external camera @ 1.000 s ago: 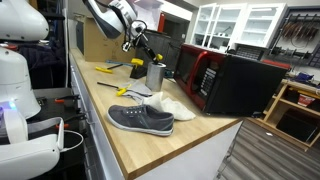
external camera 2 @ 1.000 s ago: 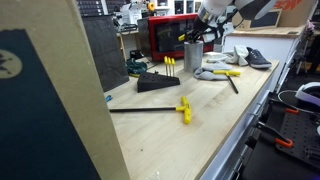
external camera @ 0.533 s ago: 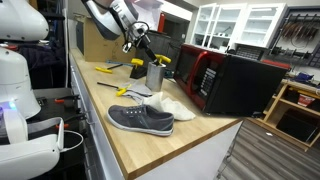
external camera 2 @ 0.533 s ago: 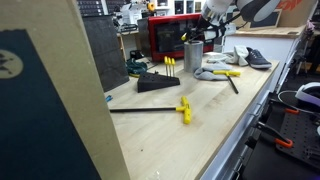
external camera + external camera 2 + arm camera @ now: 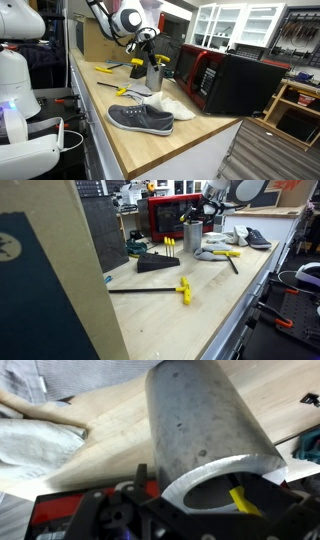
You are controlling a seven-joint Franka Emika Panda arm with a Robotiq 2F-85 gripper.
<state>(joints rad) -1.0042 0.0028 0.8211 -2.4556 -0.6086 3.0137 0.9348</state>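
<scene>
A grey metal cup point(image 5: 155, 73) point(image 5: 192, 235) stands upright on the wooden workbench point(image 5: 110, 140). My gripper point(image 5: 147, 46) point(image 5: 210, 208) hangs just above its mouth, open, with nothing held between its fingers. In the wrist view the cup point(image 5: 195, 420) fills the middle of the frame. A yellow-handled tool point(image 5: 238, 500) stands inside it, leaning against the rim. One black finger point(image 5: 140, 478) shows beside the cup's wall, apart from it.
A grey shoe point(image 5: 140, 118) point(image 5: 255, 237) and a white cloth point(image 5: 170, 105) point(image 5: 35, 440) lie near the cup. A red and black microwave point(image 5: 235, 80) stands behind it. Yellow-handled tools point(image 5: 128, 91) point(image 5: 185, 288) and a black tool stand point(image 5: 160, 260) sit along the bench.
The jaws have gone from nearly shut to wide open over the cup. The gripper has lowered slightly, and the yellow-handled tool now rests in the cup.
</scene>
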